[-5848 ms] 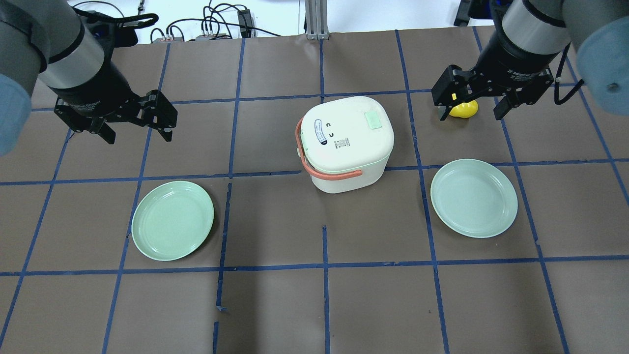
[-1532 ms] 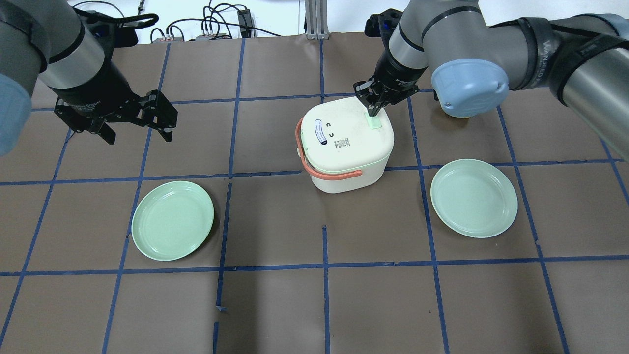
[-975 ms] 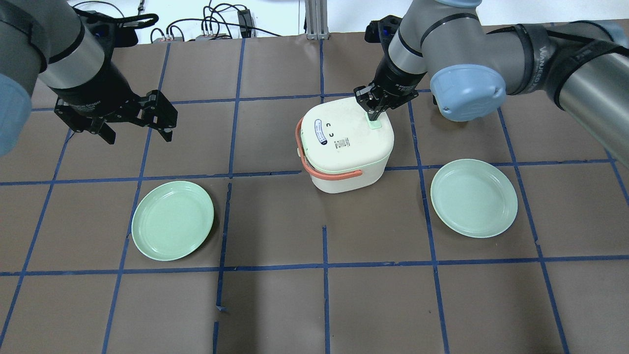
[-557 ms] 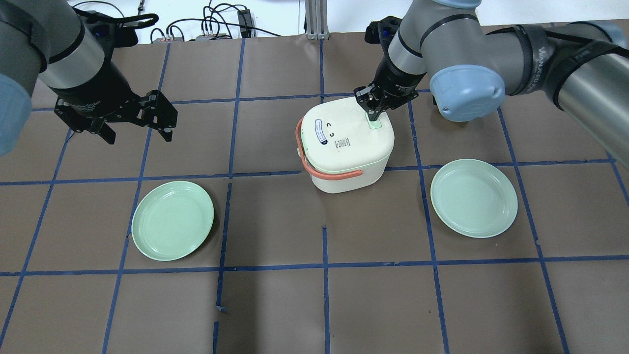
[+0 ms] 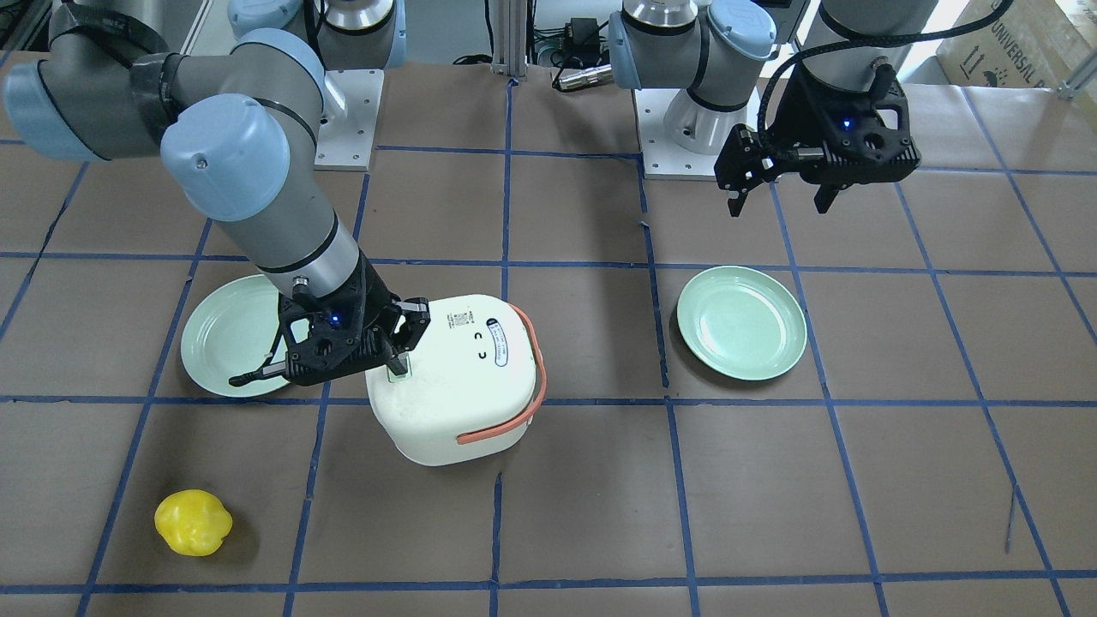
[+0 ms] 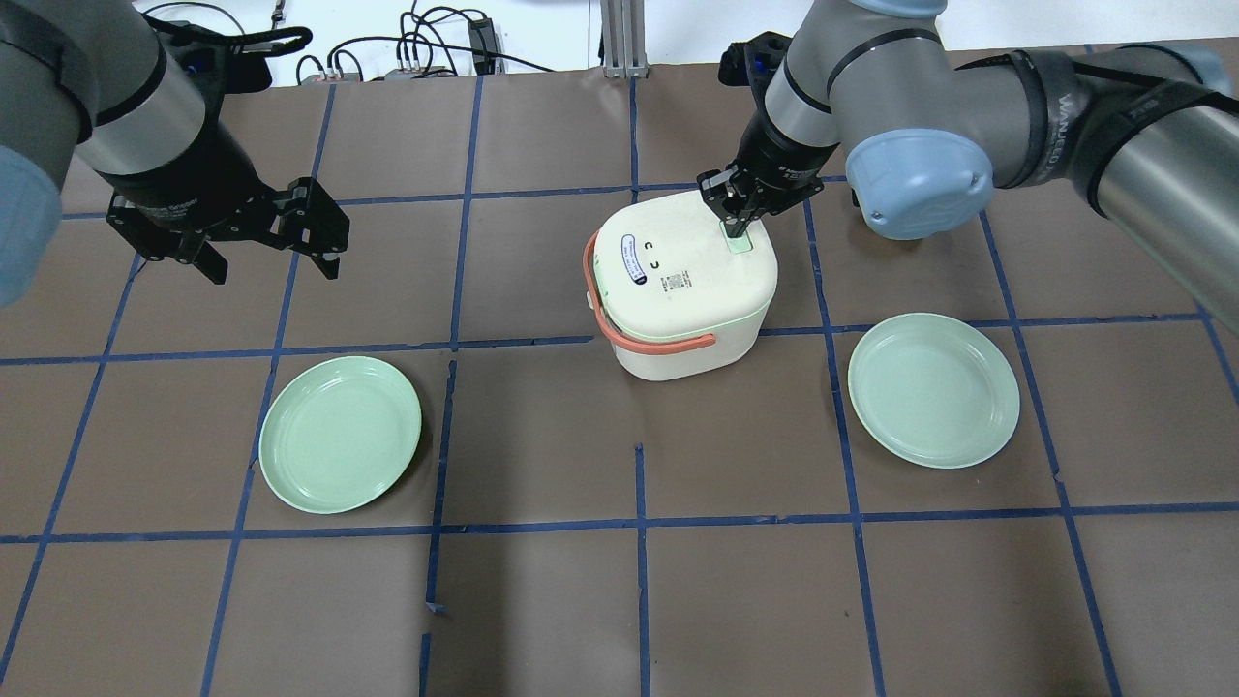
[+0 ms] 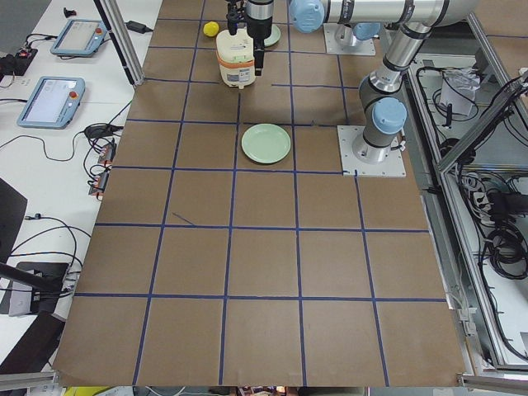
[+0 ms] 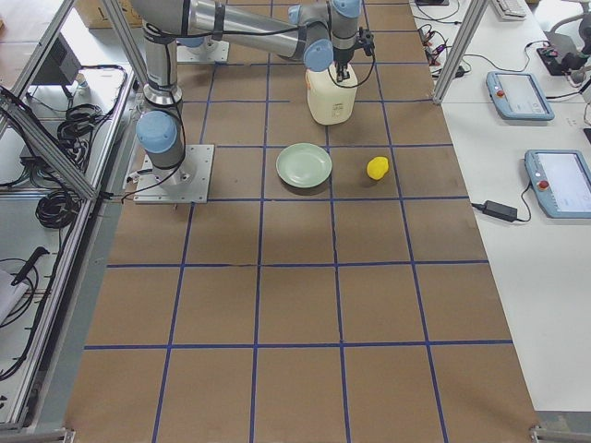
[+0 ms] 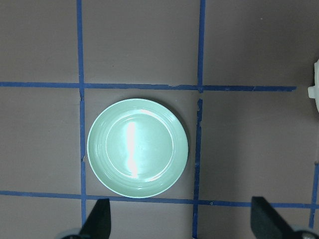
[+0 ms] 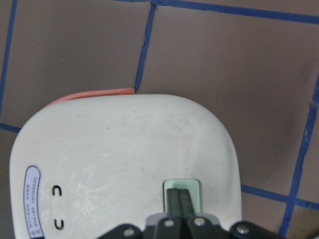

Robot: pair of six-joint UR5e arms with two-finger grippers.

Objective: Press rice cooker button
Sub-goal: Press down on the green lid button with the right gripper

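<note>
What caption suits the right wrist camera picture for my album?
Right gripper, shut, tips on the pale green button atop the white rice cooker.

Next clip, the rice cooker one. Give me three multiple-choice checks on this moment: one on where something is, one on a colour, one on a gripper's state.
1. Where do the tips of the right gripper sit?
A) on the green button on top of the cooker
B) on the cooker's side wall
C) high in the air, off the cooker

2. What colour is the cooker's handle?
A) blue
B) salmon-orange
C) black

3. How is the left gripper?
A) shut on something
B) shut on nothing
C) open, holding nothing

Answers:
1 A: the right wrist view shows the closed fingers resting on the button.
2 B: the overhead view shows the salmon-orange band around the white body.
3 C: its fingers stand wide apart in the left wrist view, with nothing between them.
</note>
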